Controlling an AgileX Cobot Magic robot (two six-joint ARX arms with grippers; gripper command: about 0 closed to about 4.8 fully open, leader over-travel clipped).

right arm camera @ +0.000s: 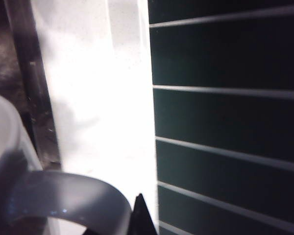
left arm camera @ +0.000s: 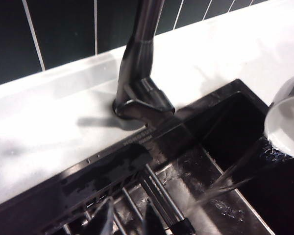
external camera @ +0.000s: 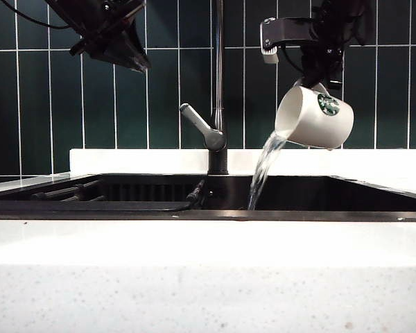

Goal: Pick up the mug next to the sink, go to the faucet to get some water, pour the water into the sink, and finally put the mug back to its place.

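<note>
The right gripper [external camera: 317,82] was closed on the handle of the mug [external camera: 314,116], tipped over the sink [external camera: 333,195], right of the faucet [external camera: 218,83]. Water [external camera: 263,166] fell into the basin. The left gripper [external camera: 128,52] hung high at the left, holding nothing; how wide its jaws stood I could not tell. Dark wall tiles [external camera: 55,104] stood behind.

Back wall [external camera: 48,104] was dark green glossy vertical tiles w/ thin white grout lines. Below it ran a white speckled stone surface [external camera: 208,284], w/ a low white ledge [external camera: 139,161] at the wall. Light was bright on the white stone, tiles stayed dim.
</note>
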